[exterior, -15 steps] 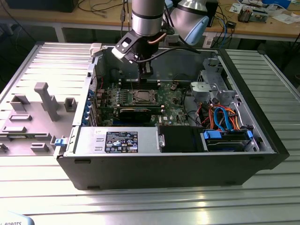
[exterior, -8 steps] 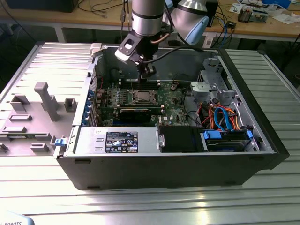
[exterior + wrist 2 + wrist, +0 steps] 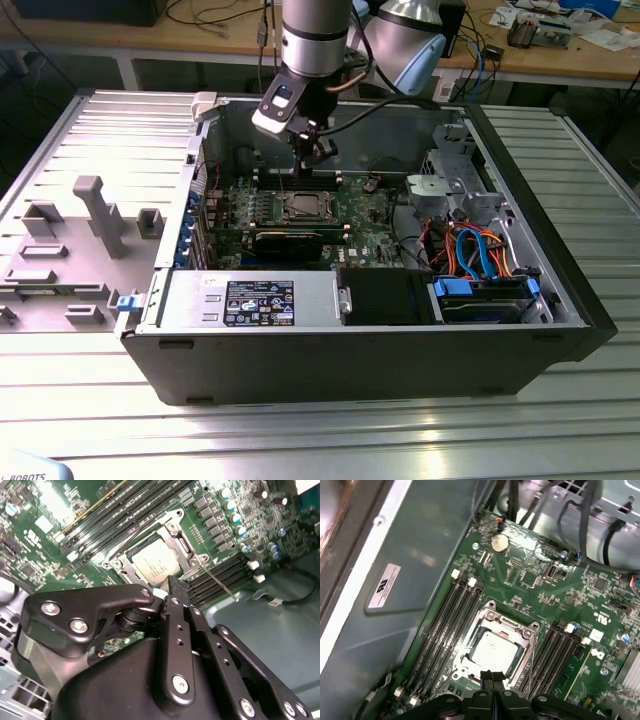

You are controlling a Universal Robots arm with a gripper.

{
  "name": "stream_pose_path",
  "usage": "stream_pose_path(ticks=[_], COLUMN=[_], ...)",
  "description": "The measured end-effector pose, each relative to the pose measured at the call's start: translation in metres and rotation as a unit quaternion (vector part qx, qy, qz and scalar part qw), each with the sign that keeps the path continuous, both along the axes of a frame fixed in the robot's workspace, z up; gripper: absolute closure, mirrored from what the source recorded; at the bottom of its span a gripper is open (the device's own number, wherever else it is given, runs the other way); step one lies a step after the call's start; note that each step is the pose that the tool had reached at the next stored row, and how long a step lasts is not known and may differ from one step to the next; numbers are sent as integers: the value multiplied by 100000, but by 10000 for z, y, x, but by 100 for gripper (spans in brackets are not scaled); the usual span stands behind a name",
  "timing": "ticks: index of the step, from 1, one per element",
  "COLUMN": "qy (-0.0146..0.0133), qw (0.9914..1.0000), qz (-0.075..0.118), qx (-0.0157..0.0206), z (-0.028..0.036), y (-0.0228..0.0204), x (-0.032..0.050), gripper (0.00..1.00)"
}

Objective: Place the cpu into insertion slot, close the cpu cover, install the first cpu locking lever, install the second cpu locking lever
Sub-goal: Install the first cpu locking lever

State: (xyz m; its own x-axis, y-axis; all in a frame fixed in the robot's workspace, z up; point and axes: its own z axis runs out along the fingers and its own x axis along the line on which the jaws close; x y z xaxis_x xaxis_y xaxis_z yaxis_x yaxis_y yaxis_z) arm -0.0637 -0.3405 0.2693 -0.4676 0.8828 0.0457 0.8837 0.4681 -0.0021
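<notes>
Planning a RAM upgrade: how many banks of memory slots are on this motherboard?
2. One memory-slot bank lies along one side of the cpu; the other bank lies along the opposite side. Part of the board is out of view, so more could be hidden.

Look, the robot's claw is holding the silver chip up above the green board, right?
Not quite. The gripper does hang above the green board, but it holds no chip: its fingertips meet with nothing between them. The cpu lies down on the board, framed by the cover. The first wrist view shows it.
</notes>
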Motion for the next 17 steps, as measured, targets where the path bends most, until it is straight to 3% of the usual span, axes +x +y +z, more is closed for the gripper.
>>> stream_pose_path(ticks=[6,8,12,17], qy=[1,-1,-6,-10], qw=[99857,99704,99434,98476], qz=[5340,7691,10620,17393], qx=[-81,-103,-109,-115], z=[0,0,0,0], y=[5,7,8,11], x=[0,0,0,0], gripper=[89,89,89,89])
